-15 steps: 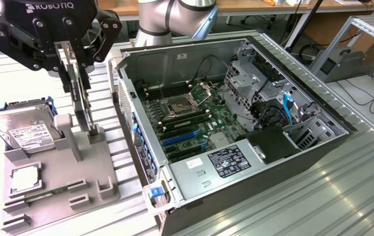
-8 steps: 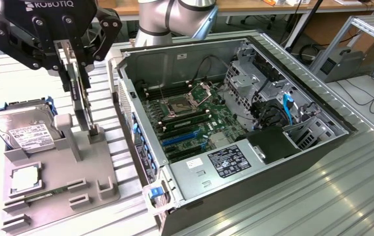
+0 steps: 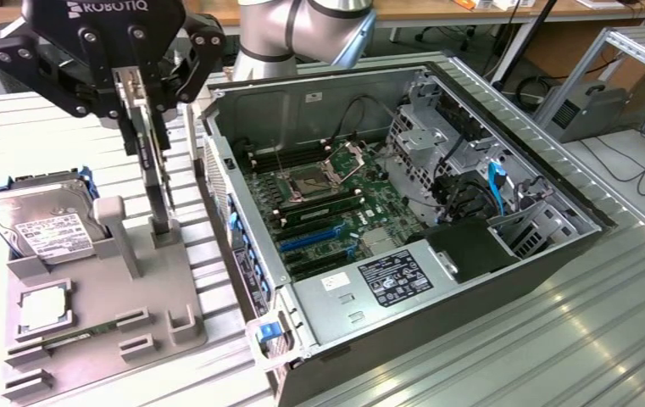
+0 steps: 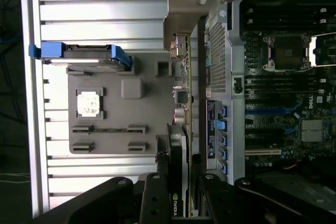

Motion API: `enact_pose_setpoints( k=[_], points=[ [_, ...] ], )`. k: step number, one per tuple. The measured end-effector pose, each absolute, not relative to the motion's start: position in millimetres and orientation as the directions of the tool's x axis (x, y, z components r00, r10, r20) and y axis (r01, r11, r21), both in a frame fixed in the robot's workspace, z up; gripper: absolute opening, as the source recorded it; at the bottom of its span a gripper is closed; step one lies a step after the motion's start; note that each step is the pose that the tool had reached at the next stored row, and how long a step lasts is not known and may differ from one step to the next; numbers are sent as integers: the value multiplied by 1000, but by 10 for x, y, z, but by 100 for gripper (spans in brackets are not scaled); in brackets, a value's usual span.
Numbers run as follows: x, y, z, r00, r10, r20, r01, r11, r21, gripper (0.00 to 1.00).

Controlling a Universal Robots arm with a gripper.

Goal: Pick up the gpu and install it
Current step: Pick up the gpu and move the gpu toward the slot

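The gpu (image 3: pixel 162 193) is a thin black card seen edge-on, standing upright over the grey holder (image 3: pixel 108 288) at the exterior view's left. My gripper (image 3: pixel 143 140) comes down from above with its fingers shut on the card's upper edge. Its lower end sits at the holder's small post; I cannot tell whether it still rests in the slot. In the wrist view the gpu (image 4: pixel 185 90) runs away from my gripper (image 4: pixel 182 163), with its silvery bracket (image 4: pixel 181 9) at the far end. It hangs between the holder (image 4: pixel 142 129) and the open computer case (image 4: pixel 220 66).
The open case (image 3: pixel 243 254) lies on its side at the exterior view's right, with motherboard (image 3: pixel 322 212) and blue slots (image 3: pixel 305 239) exposed. The holder also carries a hard drive (image 3: pixel 40 222) with blue rails, a processor (image 3: pixel 45 307) and a memory stick (image 3: pixel 74 335). All rests on a ribbed metal table (image 3: pixel 548 339).
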State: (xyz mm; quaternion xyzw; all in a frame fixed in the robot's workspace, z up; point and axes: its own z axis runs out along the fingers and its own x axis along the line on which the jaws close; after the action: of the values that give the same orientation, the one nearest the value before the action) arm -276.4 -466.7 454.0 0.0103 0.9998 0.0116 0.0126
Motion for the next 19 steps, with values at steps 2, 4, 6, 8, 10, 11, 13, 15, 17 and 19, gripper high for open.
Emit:
enact_pose_setpoints(
  k=[2,4,6,8,10,11,13,15,17,19],
  points=[
    [-2698,-4665,4540,-999,21,-25,20,1000,23,27],
    [-2643,-4663,4540,-999,21,-25,20,1000,23,27],
    [-2582,-4662,4540,-999,21,-25,20,1000,23,27],
    [-2479,-4661,4540,-999,21,-25,20,1000,23,27],
    [-2396,-4660,4540,-999,21,-25,20,1000,23,27],
    [-2322,-4659,4540,-999,21,-25,20,1000,23,27],
    [-2160,-4657,4540,-999,21,-25,20,1000,23,27],
    [-2035,-4654,4540,-999,20,-25,20,1000,23,27],
    [-1892,-4651,4540,-999,20,-25,20,1000,23,27],
    [-1767,-4647,4540,-999,20,-25,20,1000,23,27]
  ],
)
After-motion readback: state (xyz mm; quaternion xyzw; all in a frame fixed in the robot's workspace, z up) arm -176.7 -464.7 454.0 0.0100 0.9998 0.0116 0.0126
